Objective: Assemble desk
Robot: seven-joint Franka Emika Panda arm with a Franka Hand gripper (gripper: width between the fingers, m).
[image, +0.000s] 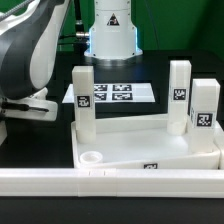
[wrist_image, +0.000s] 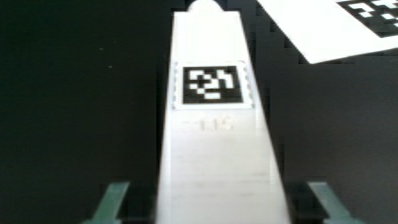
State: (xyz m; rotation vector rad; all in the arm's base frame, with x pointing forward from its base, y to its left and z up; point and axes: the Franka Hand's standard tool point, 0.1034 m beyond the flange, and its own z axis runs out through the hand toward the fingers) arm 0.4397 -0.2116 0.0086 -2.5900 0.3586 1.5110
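Observation:
The white desk tabletop (image: 150, 150) lies rim-up in the exterior view's middle. One white leg (image: 83, 100) stands at its far left corner and two legs (image: 180, 95) (image: 205, 115) stand at its right. An open round socket (image: 92, 157) shows at its near left corner. In the wrist view another white leg (wrist_image: 214, 120) with a black-white tag (wrist_image: 210, 85) lies on the black table between my fingers (wrist_image: 118, 200). My gripper (wrist_image: 219, 205) is closed on the leg. In the exterior view my arm (image: 30, 60) hides this leg.
The marker board (image: 115, 93) lies behind the tabletop, and its corner shows in the wrist view (wrist_image: 347, 30). A long white rail (image: 110, 180) runs along the front. The robot base (image: 110, 30) stands at the back.

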